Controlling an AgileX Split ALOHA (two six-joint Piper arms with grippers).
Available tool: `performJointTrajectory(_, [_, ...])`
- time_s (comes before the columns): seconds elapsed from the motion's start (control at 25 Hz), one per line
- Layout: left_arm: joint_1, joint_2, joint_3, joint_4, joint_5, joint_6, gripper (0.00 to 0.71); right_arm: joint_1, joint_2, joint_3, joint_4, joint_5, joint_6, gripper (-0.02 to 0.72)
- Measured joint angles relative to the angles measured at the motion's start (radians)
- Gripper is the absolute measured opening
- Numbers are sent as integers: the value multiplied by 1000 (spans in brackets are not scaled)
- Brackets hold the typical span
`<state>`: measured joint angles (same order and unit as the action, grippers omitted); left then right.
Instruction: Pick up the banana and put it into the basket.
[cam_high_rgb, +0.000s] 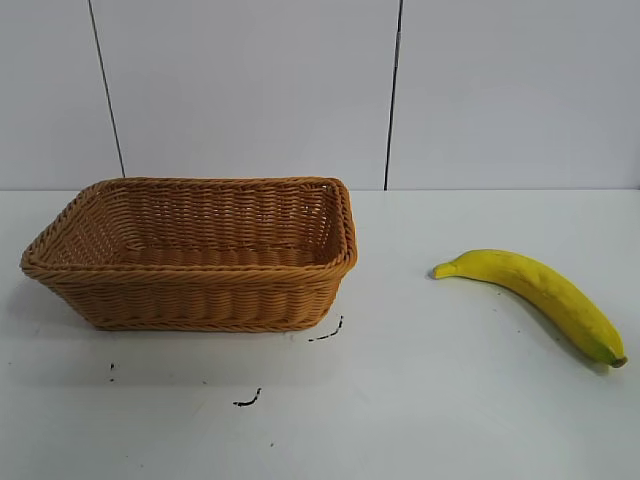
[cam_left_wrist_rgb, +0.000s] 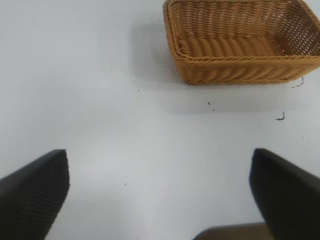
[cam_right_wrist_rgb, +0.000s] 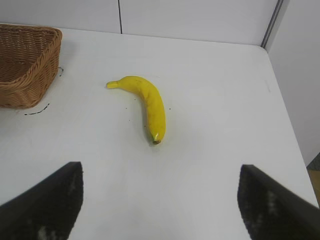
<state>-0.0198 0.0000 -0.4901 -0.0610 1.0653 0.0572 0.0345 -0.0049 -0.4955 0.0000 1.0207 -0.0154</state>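
A yellow curved banana (cam_high_rgb: 545, 290) lies flat on the white table at the right, its stem pointing toward the basket; it also shows in the right wrist view as banana (cam_right_wrist_rgb: 148, 102). The light-brown wicker basket (cam_high_rgb: 200, 300) stands at the left, with nothing showing inside; its rim appears as basket (cam_left_wrist_rgb: 240, 60) and basket (cam_right_wrist_rgb: 20, 92). My right gripper (cam_right_wrist_rgb: 160, 200) is open, hanging well short of the banana with bare table between its fingers. The left gripper (cam_left_wrist_rgb: 160, 190) is open too, over bare table some way from the basket. Neither arm shows in the exterior view.
Small black marks (cam_high_rgb: 248, 400) dot the table (cam_high_rgb: 420, 400) in front of the basket. A pale wall with dark vertical seams (cam_high_rgb: 393, 95) stands behind. The table's far edge and side edge (cam_right_wrist_rgb: 280, 90) run near the banana in the right wrist view.
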Motion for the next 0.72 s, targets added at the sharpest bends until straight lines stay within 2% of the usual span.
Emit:
performJointTrajectory(0.48, [0, 0, 0, 0, 0, 0, 695, 0, 6, -2, 8, 0, 0, 606])
performJointTrajectory(0.72, [0, 0, 0, 0, 0, 0, 695, 0, 229, -130, 6, -3, 2, 649])
